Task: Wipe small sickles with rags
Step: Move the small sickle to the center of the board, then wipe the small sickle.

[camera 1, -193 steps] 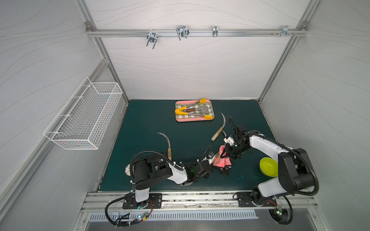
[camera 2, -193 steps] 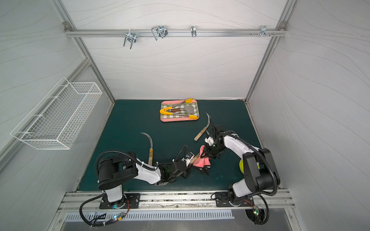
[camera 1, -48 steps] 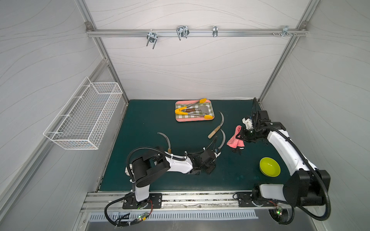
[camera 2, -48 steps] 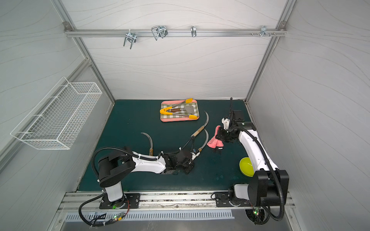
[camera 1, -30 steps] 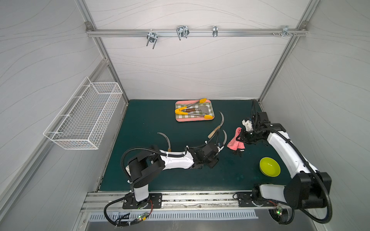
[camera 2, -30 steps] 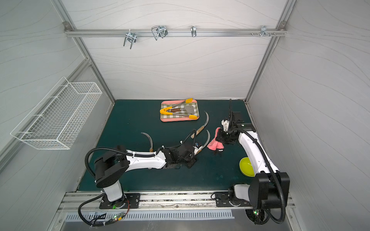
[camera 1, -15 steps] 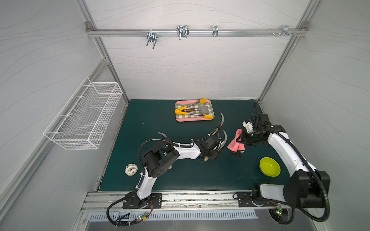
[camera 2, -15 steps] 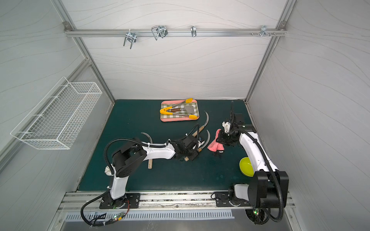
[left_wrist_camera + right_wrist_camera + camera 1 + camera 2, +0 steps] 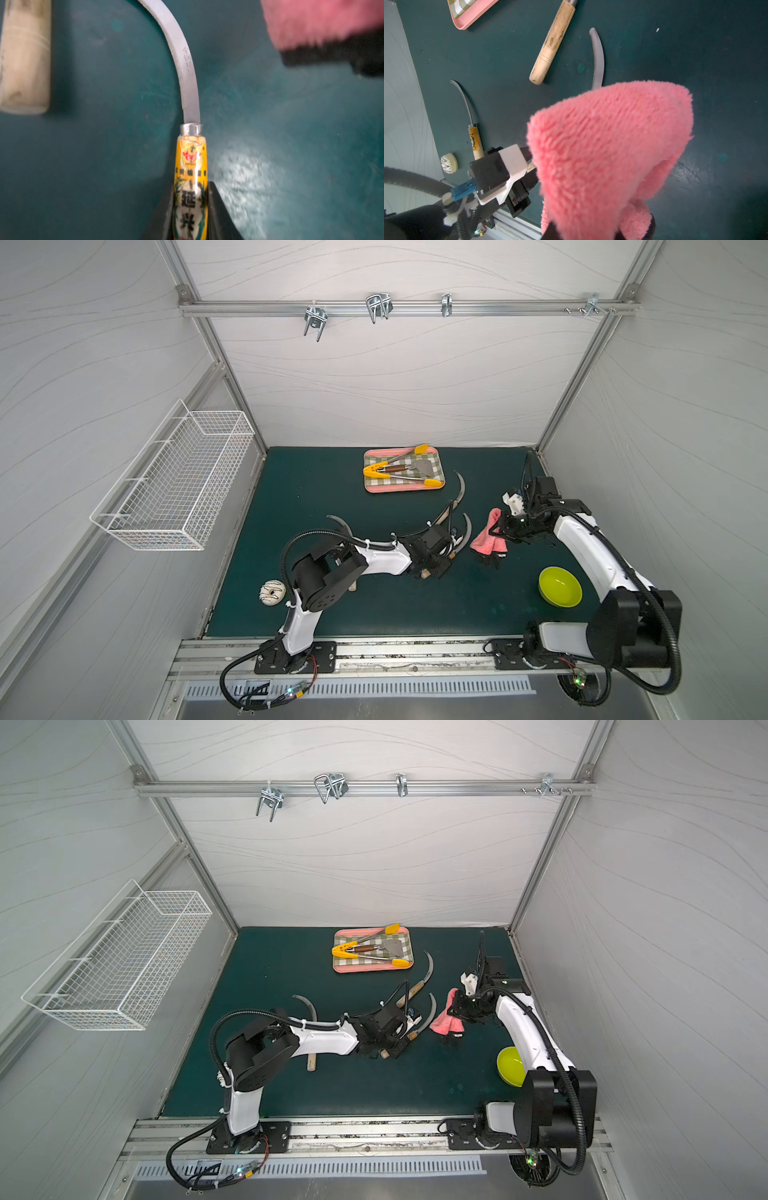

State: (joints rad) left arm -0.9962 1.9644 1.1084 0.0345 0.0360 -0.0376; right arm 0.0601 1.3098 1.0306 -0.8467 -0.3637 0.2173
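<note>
Top views both take in the whole dark green surface [image 9: 291,497]. On the left wall hangs one white wire basket [image 9: 178,485]. Below and right of it, at the near-left edge, lies one white iced doughnut [image 9: 272,592].

The left arm [image 9: 382,562] reaches low and nearly level from its near base rightward to mid-surface. It covers most of the handle of the left sickle [image 9: 340,524], a short tool with a curved grey metal blade and pale wooden handle. The left jaws are closed tight on the orange-labelled handle of the middle sickle [image 9: 191,158]. Only the left wrist view shows this clamp; the top views hide it under the wrist. Whether that sickle is off the surface I cannot tell.

The far sickle [image 9: 446,512], bare-handled, lies free just beyond. It is near one pink-rimmed checked tray [image 9: 405,489] holding one pair of yellow-tipped metal tongs [image 9: 376,470] and one brown-handled spatula [image 9: 413,466]. That makes three sickles.

Right of the middle blade hangs the one pink fuzzy rag [image 9: 488,537] with dark backing, its upper part pinched in the closed right jaws. Its dark lower edge is close to the surface; contact is unclear.

The right arm [image 9: 582,539] stretches far from its near-right base, wrist turned left. Its wrist view alone shows the left sickle's orange label. One yellow-green bowl [image 9: 559,587] sits beside that arm.
</note>
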